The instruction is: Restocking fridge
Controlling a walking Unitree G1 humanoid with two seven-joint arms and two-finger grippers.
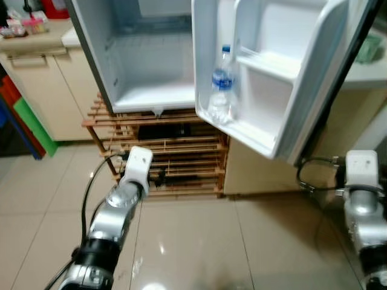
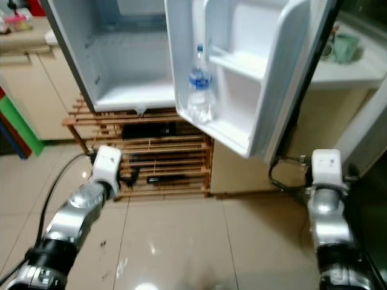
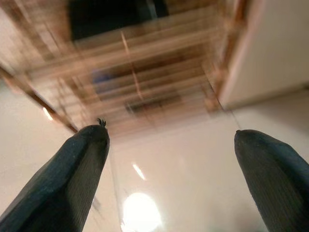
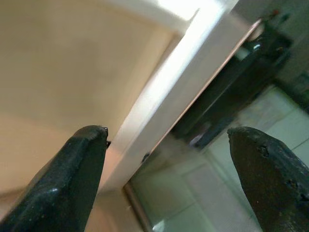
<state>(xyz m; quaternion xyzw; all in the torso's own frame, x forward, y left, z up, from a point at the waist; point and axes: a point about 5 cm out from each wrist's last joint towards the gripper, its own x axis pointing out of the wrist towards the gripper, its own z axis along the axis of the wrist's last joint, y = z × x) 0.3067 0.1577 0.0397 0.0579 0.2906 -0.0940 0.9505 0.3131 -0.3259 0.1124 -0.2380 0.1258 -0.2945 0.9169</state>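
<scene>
The fridge [image 1: 151, 54] stands open before me, its compartment bare, raised on a wooden slatted rack [image 1: 175, 151]. A water bottle [image 1: 221, 84] stands upright in the lower shelf of the swung-out door [image 1: 272, 72], at that shelf's inner end. My left gripper [image 3: 169, 140] hangs low over the tiled floor [image 1: 199, 241] before the rack, fingers spread wide, holding nothing. My right gripper [image 4: 166, 140], equally wide and empty, sits below the door's outer edge, beside a beige cabinet [image 1: 254, 169].

Silver jointed arms, white wrist blocks, black looping cables, black fingers [image 3: 72, 179]
</scene>
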